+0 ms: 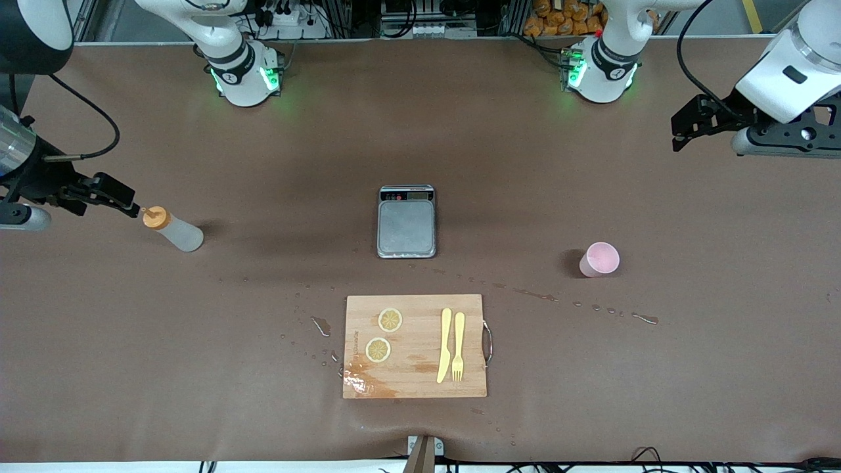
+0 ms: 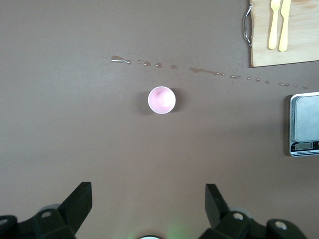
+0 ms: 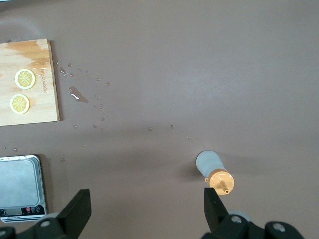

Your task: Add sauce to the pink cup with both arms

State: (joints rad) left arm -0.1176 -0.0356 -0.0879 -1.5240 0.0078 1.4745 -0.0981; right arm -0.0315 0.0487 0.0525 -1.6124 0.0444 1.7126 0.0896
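The sauce bottle (image 1: 176,231), translucent whitish with an orange cap (image 1: 156,217), stands toward the right arm's end of the table. In the right wrist view the bottle (image 3: 211,165) shows just ahead of one fingertip (image 3: 211,200), not between the fingers. My right gripper (image 1: 125,198) is open and empty high in the air above the bottle, and shows in its wrist view (image 3: 147,199). The pink cup (image 1: 599,259) stands upright toward the left arm's end, and shows in the left wrist view (image 2: 161,99). My left gripper (image 1: 680,135) is open and empty, high over the table and apart from the cup, and shows in its wrist view (image 2: 148,196).
A grey scale (image 1: 406,226) sits at the table's middle. A wooden cutting board (image 1: 420,335) lies nearer to the front camera, with two lemon slices (image 1: 389,320), a yellow knife (image 1: 445,345) and a fork (image 1: 458,345). A trail of spilled drops (image 1: 545,297) runs between board and cup.
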